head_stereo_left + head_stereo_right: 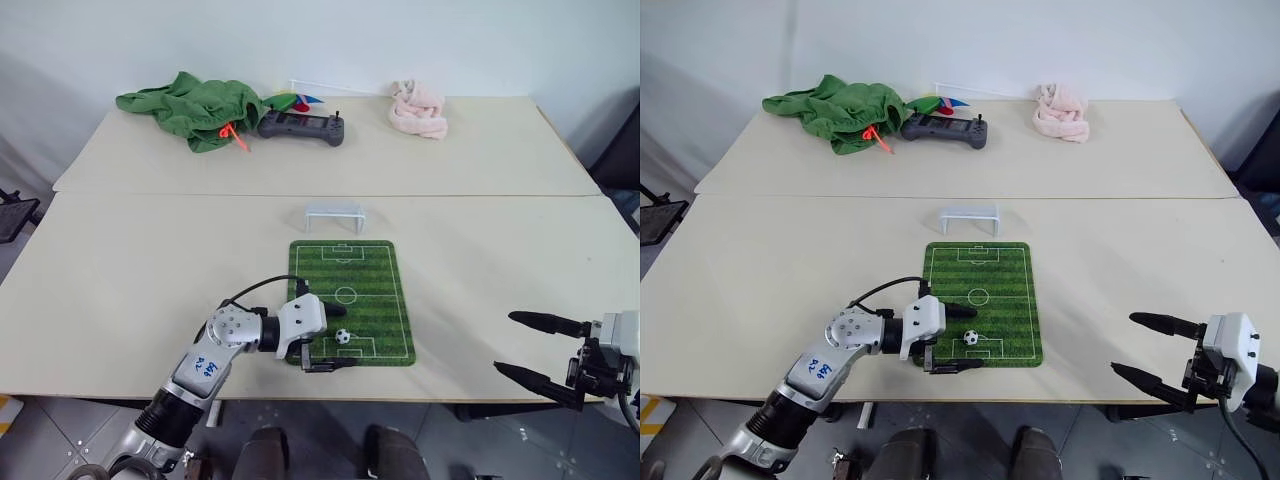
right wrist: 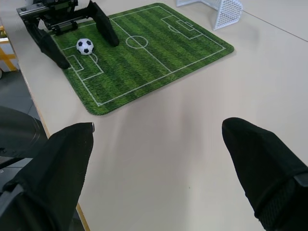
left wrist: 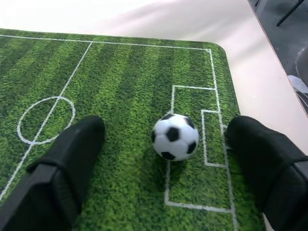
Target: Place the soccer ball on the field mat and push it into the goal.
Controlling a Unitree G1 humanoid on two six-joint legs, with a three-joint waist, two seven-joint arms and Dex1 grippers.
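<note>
Ball (image 1: 343,337) on mat (image 1: 352,270), beige tables (image 1: 150,270), white wall.
Left gripper (image 1: 331,338) spread around ball, untouching; right gripper (image 1: 533,349) spread, lower right.

Silver left arm (image 1: 215,350), blue handwritten marks, black cable; black-fingered hands.

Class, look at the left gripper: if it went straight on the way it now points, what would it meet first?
Probably the soccer ball, lying free on the field mat between the open fingers of the left gripper, directly ahead.
</note>
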